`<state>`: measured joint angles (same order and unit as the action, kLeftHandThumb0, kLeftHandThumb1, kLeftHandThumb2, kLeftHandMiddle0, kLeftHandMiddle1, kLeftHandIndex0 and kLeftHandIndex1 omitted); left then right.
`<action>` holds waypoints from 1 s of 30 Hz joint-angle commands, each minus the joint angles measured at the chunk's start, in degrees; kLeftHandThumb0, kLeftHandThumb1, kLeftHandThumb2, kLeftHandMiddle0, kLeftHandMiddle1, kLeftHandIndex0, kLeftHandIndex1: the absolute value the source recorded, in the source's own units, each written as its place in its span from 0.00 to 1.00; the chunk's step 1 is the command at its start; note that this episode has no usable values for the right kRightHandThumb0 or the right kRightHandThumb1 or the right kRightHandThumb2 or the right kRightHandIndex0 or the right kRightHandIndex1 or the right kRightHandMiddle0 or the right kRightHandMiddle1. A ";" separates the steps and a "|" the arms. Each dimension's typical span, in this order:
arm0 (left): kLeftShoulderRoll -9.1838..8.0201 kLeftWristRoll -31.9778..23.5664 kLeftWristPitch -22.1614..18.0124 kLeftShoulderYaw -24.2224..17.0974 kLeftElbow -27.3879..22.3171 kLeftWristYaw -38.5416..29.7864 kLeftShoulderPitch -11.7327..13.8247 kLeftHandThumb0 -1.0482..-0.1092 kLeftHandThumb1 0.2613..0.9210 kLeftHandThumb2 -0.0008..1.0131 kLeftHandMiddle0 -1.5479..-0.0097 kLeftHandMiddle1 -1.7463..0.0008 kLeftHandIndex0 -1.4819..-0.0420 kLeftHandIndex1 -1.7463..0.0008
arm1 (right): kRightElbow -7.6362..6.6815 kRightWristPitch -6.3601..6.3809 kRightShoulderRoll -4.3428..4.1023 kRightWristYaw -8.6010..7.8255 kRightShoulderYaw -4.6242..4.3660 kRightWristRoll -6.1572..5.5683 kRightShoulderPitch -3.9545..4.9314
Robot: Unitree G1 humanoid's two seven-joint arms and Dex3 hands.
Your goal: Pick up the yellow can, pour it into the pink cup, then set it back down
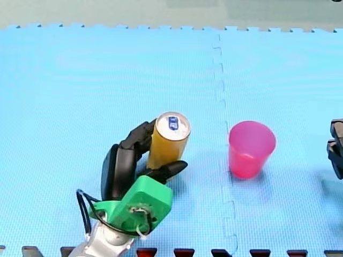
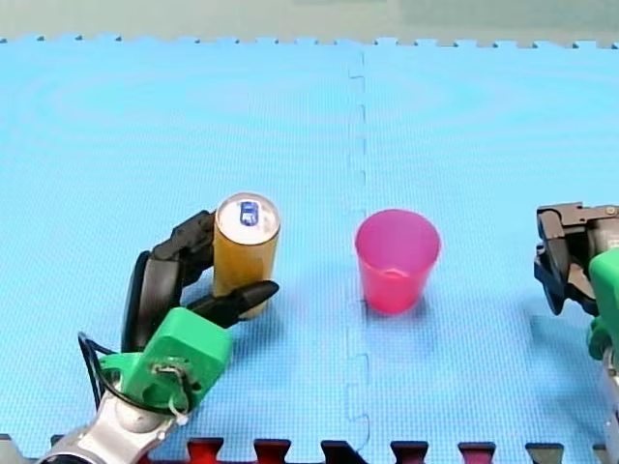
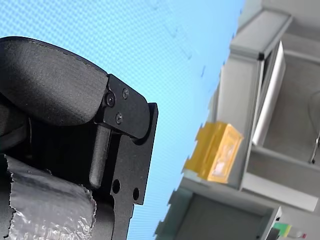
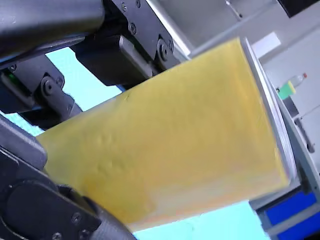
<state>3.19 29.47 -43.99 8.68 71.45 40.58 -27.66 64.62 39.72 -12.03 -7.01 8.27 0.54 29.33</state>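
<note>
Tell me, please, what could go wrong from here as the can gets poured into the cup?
1. The left hand holds the yellow can only between thumb and fingers; once tipped, the can might slip or twist.
2. The pink cup stands free on the foam mat, with the right hand away at the right edge; a nudge from the can could topple it.
3. The cup sits apart from the can, so tilting too early would probably spill onto the mat.
</note>
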 commanded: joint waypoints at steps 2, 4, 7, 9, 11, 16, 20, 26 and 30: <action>-4.70 10.17 7.27 8.73 0.93 11.32 -1.16 0.03 0.81 0.02 0.74 1.00 0.79 1.00 | -0.32 -0.01 -0.68 0.10 0.36 -0.50 -0.02; -4.47 9.82 7.62 8.64 1.44 10.95 -1.18 0.01 0.83 0.02 0.77 1.00 0.83 1.00 | -0.32 0.03 -0.65 0.08 0.37 -0.50 -0.02; -4.14 8.67 7.19 8.53 1.97 10.18 -1.27 0.00 0.84 0.02 0.81 1.00 0.86 1.00 | -0.31 0.03 -0.67 0.01 0.39 -0.54 0.01; -4.03 7.31 6.45 8.39 2.17 9.03 -1.30 0.00 0.84 0.01 0.83 1.00 0.88 1.00 | -0.31 0.05 -0.69 -0.04 0.39 -0.57 0.02; -4.06 5.95 5.67 8.20 2.21 7.62 -1.26 0.00 0.84 0.01 0.83 1.00 0.89 1.00 | -0.31 0.08 -0.66 -0.02 0.36 -0.55 0.05; -4.03 3.13 4.60 7.74 2.20 4.39 -1.20 0.00 0.83 0.00 0.84 1.00 0.91 1.00 | -0.16 0.02 -0.69 -0.11 0.33 -0.53 0.28; -4.05 1.06 3.54 7.13 2.11 1.87 -1.06 0.00 0.82 0.00 0.85 1.00 0.92 1.00 | 0.02 0.02 -0.68 -0.18 0.39 -0.60 0.39; -3.96 -2.05 1.85 5.78 1.99 -1.73 -0.72 0.00 0.82 0.00 0.85 1.00 0.92 1.00 | 0.25 0.26 -0.65 -0.13 0.38 -0.54 0.44; -2.98 -6.65 0.34 2.87 1.88 -6.55 -0.24 0.00 0.83 0.00 0.85 1.00 0.93 1.00 | 0.23 0.36 -0.70 -0.27 0.38 -0.57 0.44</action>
<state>0.02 23.93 -43.18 12.52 73.47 34.99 -28.12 64.84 39.83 -12.42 -7.21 8.52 0.28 29.63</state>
